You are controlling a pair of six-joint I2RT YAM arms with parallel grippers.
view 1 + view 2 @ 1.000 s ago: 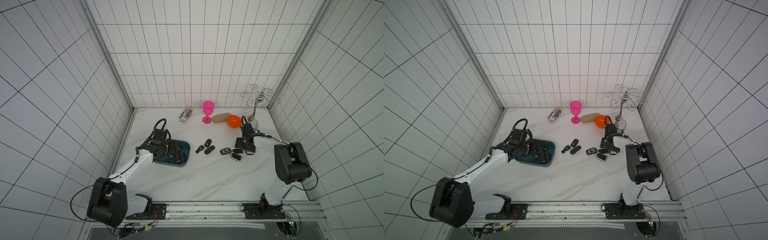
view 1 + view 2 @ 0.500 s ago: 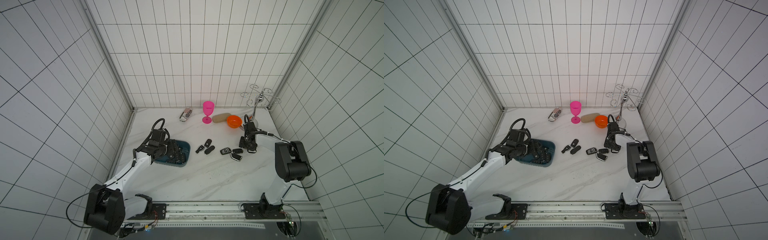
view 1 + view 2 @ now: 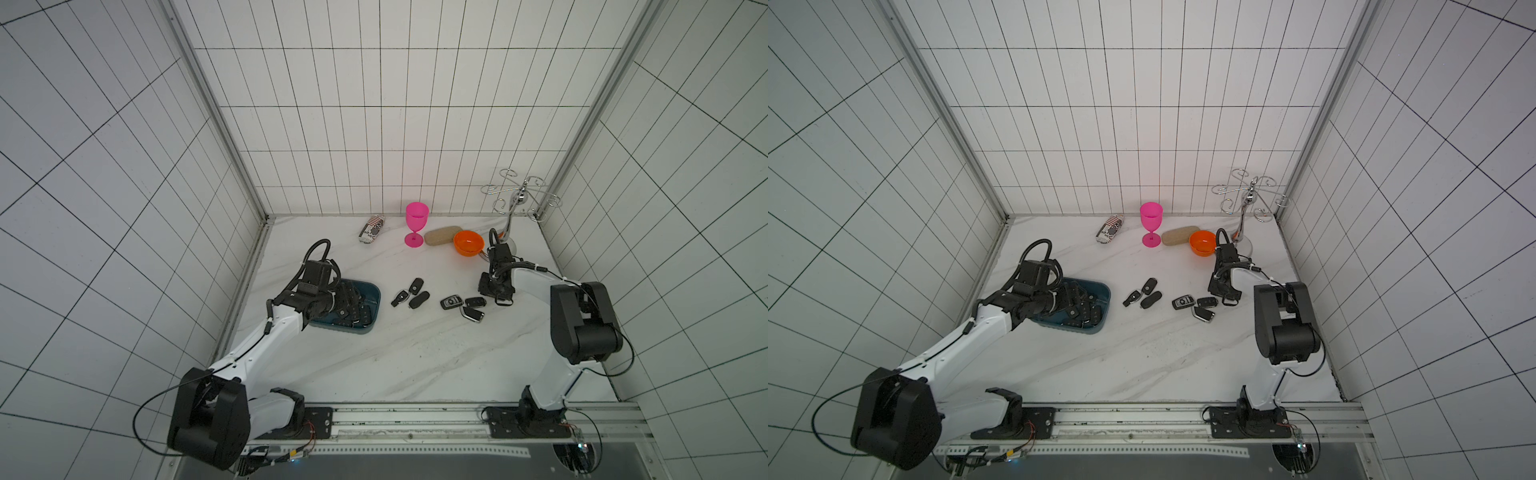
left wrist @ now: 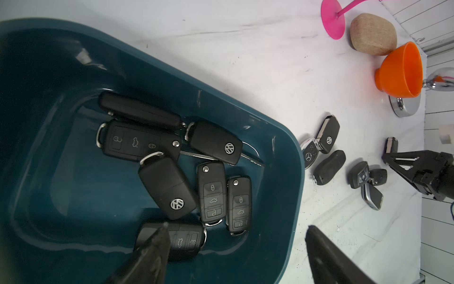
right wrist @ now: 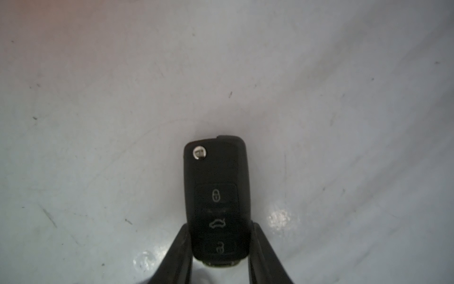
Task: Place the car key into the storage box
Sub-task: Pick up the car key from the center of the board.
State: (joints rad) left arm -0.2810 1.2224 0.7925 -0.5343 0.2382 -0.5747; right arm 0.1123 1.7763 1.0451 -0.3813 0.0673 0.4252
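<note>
Near left: box [image 4: 73, 184] on the table [image 3: 415, 365], several keys [image 4: 167, 186] inside. Left fingers [image 4: 157, 248] spread wide, empty, over the box. Centre: six loose keys [image 3: 419, 300] on the table. Just right of them, well apart from the box: right fingers [image 5: 181, 246] clamped on both sides of the car key [image 5: 217, 196], buttons up, at table level. Far: bowl [image 3: 468, 243], goblet [image 3: 416, 224].

White-shelled left arm [image 3: 254, 347] and right arm [image 3: 530, 278], black joints, looping black cables.
</note>
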